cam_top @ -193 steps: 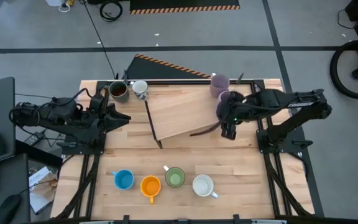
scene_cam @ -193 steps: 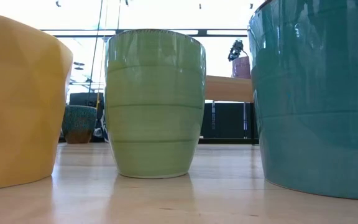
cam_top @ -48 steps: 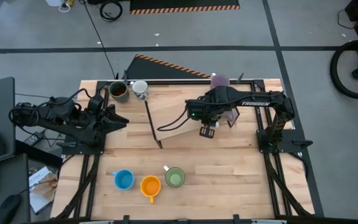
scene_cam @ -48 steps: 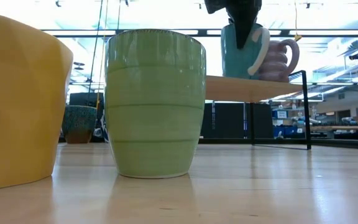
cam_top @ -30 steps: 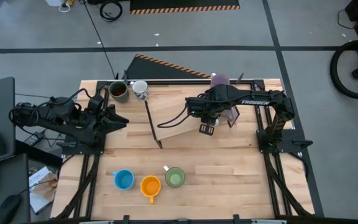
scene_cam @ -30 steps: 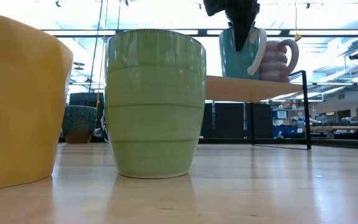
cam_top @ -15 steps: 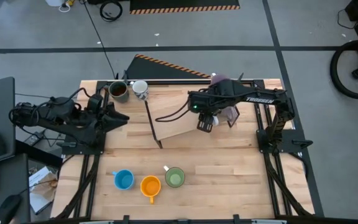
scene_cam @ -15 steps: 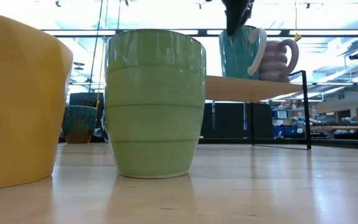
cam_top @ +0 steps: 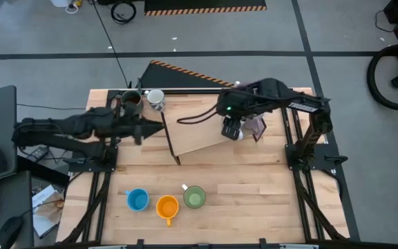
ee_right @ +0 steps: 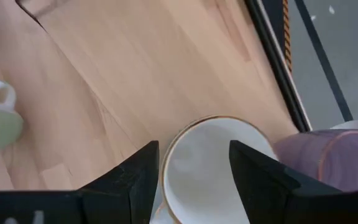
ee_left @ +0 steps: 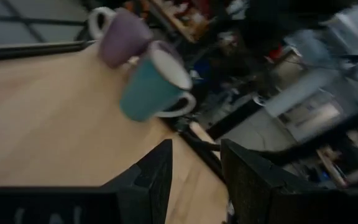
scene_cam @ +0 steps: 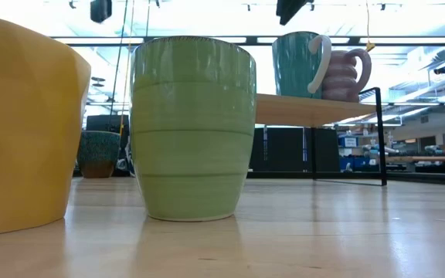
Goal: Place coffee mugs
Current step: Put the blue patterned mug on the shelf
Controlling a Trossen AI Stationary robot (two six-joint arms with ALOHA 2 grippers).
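A teal mug with a white inside and white handle (scene_cam: 298,66) stands by its base on the raised wooden shelf (cam_top: 199,131). A lilac mug (scene_cam: 348,73) stands right beside it. My right gripper (ee_right: 194,183) hangs open just above the teal mug's white mouth (ee_right: 213,165), clear of it. My left gripper (ee_left: 196,180) is open and holds nothing. It reaches level from the table's left toward the shelf (cam_top: 154,130). The blue (cam_top: 137,200), orange (cam_top: 166,206) and green (cam_top: 194,198) mugs stand near the front edge.
A dark brown mug (cam_top: 131,102) and a patterned mug (cam_top: 155,99) stand at the far left of the table. The shelf's black frame leg (cam_top: 170,142) rises between my left gripper and the shelf board. Bare wood lies to the right of the front mugs.
My right gripper has let go of the teal mug and risen up off it. The mug stays upright on the shelf beside the lilac one. My left arm has swung out from the table's left edge toward the shelf and dipped a little.
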